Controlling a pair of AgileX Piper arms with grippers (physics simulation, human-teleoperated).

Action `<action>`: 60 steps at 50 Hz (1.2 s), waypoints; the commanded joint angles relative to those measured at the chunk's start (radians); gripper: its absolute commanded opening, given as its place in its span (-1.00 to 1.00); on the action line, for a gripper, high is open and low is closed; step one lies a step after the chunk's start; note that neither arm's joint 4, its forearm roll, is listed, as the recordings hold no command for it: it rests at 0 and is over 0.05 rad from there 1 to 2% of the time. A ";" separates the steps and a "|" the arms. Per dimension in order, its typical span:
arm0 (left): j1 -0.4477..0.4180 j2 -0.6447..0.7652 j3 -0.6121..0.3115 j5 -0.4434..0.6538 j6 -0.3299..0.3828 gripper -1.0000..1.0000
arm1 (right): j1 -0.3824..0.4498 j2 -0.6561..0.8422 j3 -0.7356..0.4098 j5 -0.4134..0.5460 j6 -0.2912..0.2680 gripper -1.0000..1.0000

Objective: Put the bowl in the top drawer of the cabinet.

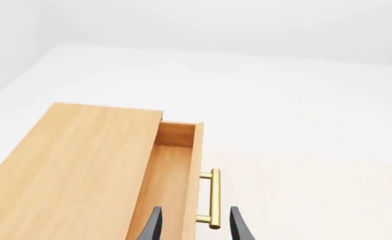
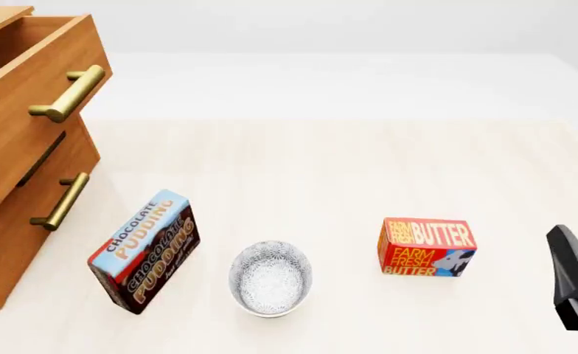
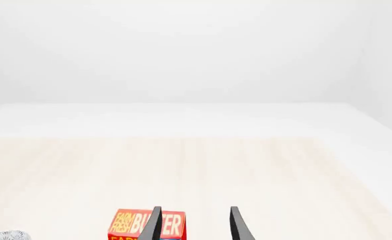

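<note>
Bowl [image 2: 270, 278] upright on the table [image 2: 368, 169] between pudding box [image 2: 144, 251] and butter box [image 2: 426, 247], top drawer [image 2: 35, 96] pulled open; both grippers, left [image 1: 194, 227] and right [image 3: 194, 225], spread and empty, so a rim grasp risks nudging either box.

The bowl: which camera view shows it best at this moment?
The front view: the bowl shows whole, standing on the table between the pudding box and the butter box. The right wrist view catches only a sliver of the bowl at the frame's edge. The left wrist view does not show it.
</note>
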 commanded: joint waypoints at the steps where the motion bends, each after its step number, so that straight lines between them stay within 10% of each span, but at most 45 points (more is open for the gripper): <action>1: 0.029 0.047 0.014 -0.038 0.010 1.00 | 0.000 0.000 0.000 0.000 0.000 1.00; 60: -0.028 0.128 0.209 -0.118 -0.007 1.00 | 0.000 0.000 0.000 0.000 0.000 1.00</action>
